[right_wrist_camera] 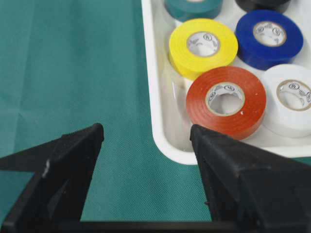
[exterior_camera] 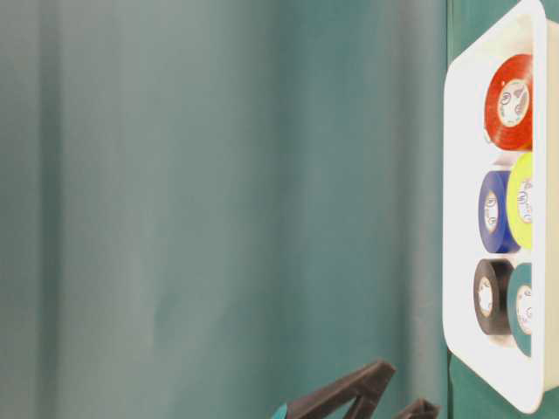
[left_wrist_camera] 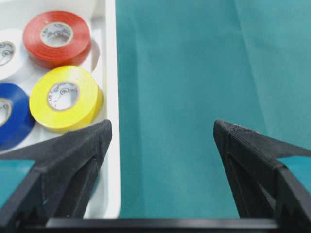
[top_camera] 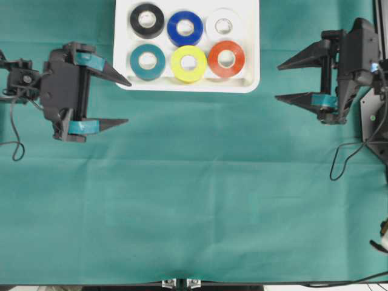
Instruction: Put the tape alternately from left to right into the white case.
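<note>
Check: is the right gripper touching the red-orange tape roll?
Apart. Overhead view shows green cloth between the open right gripper and the red-orange tape roll, which lies in the white case.

My overhead camera looks straight down on the green-clothed bench (top_camera: 194, 206). The table-level one sits low and sideways, close to the shallow white plastic tray (exterior_camera: 463, 218). Each wrist camera peers forward between its gripper's fingers, close in; both share that tray's near rim, just ahead of each gripper.

A teal cloth (top_camera: 194, 212) covers the table, with the white case (top_camera: 248, 82) resting on it.
</note>
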Robot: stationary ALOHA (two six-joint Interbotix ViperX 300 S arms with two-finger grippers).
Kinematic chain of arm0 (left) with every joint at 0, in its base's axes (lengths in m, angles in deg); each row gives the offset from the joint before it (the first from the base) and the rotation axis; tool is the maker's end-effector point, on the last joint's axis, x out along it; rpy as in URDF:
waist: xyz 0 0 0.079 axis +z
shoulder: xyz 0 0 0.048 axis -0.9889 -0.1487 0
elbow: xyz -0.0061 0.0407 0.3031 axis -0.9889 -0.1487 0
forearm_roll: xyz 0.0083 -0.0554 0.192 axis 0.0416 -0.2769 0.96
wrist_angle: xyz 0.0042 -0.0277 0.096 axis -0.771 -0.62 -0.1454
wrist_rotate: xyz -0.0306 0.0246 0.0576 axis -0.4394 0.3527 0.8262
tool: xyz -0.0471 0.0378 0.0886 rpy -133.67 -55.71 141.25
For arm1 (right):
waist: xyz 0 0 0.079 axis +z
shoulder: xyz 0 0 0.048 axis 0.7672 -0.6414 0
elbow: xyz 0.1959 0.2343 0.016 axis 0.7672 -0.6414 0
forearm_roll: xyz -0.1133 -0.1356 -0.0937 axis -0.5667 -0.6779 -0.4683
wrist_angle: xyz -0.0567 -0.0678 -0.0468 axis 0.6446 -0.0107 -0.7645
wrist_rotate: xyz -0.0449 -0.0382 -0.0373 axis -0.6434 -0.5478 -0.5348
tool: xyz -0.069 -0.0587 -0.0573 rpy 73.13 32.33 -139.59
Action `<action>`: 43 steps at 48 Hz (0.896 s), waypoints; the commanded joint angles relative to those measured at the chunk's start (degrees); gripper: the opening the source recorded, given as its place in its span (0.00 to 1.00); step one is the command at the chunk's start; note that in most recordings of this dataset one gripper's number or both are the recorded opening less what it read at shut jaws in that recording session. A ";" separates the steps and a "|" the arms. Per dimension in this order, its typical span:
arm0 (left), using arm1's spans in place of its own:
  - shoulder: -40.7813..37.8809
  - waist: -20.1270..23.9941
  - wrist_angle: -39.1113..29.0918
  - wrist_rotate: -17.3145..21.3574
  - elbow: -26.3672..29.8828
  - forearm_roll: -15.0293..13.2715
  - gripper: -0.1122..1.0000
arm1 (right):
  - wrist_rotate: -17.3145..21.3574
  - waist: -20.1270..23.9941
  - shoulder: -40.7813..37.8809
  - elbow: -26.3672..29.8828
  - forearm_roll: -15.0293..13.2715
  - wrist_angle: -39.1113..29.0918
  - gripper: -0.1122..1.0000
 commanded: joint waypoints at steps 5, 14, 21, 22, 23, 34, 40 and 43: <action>1.23 0.18 0.97 -1.58 -0.18 -0.18 0.76 | 0.09 0.09 4.04 -1.23 0.26 0.44 0.80; 1.58 0.26 1.14 -2.20 -0.97 -0.18 0.76 | 0.09 0.09 7.91 -3.43 0.70 0.44 0.80; 3.25 0.53 1.32 -2.29 -2.55 -0.09 0.76 | 0.09 0.09 10.37 -4.92 1.93 0.44 0.80; 3.52 0.53 1.32 -2.29 -2.81 -0.09 0.76 | 0.09 0.09 10.72 -5.10 2.02 0.44 0.80; 3.78 0.62 1.32 -2.29 -3.08 -0.09 0.76 | 0.09 0.09 10.90 -5.19 2.11 0.44 0.80; 7.21 1.41 2.90 -3.43 -5.80 -0.18 0.76 | 0.09 0.09 13.10 -5.89 2.29 0.44 0.80; 9.23 1.58 3.08 -4.39 -7.29 -0.18 0.76 | 0.09 0.09 13.36 -5.89 2.29 0.44 0.80; 10.37 1.58 3.08 -4.57 -8.17 -0.18 0.76 | 0.09 0.09 13.27 -5.89 2.29 0.44 0.80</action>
